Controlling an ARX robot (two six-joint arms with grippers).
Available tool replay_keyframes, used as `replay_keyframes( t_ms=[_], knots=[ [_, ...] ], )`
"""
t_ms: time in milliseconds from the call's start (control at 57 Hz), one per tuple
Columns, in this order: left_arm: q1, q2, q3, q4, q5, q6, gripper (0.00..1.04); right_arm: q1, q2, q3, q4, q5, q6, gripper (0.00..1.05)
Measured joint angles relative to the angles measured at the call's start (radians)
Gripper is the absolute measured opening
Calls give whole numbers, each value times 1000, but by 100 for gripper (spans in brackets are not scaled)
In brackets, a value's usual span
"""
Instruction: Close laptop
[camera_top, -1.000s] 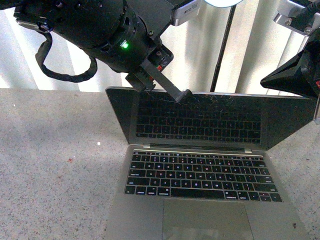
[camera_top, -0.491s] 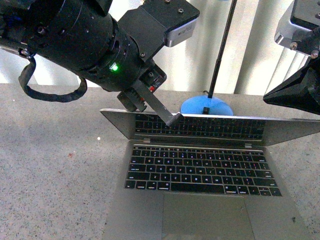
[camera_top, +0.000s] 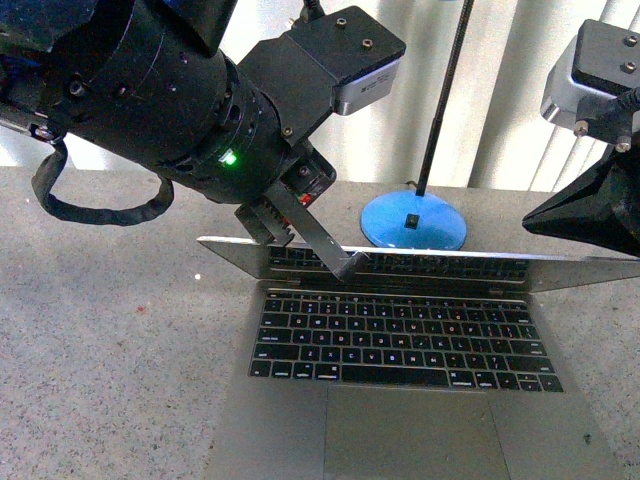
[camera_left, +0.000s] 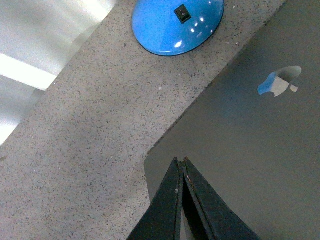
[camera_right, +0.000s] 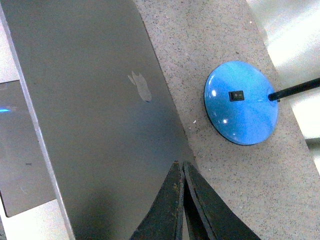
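Note:
The silver-grey laptop (camera_top: 270, 420) lies open in front of me, black keys and trackpad showing. Its lid (camera_top: 450, 259) leans far forward over the keyboard, leaving only a thin strip of screen visible. My left gripper (camera_top: 348, 266) is shut, and its tip rests on the lid's upper edge left of centre. In the left wrist view the shut left gripper (camera_left: 180, 161) sits over the lid's back (camera_left: 250, 150) near a corner, the apple logo (camera_left: 280, 82) beyond. My right gripper (camera_top: 530, 221) is shut and hovers above the lid's right part. The right gripper (camera_right: 181, 163) shows over the lid's back (camera_right: 90, 110).
A blue round lamp base (camera_top: 413, 221) with a black switch stands on the speckled grey table (camera_top: 100, 350) just behind the laptop, its thin black pole (camera_top: 440, 90) rising. A white curtain hangs at the back. Bare table stretches to the laptop's left.
The lid has swung from near upright down toward the keyboard. My left gripper has followed its upper edge downward. The blue lamp base has come into sight behind the lid.

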Motion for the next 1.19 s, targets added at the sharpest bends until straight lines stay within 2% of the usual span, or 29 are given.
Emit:
replay_keyframes(
  t_ms=[1193],
  knots=[
    [-4, -2, -96, 8, 41, 14, 4, 38, 47, -93, 86, 3, -2, 3]
  ],
)
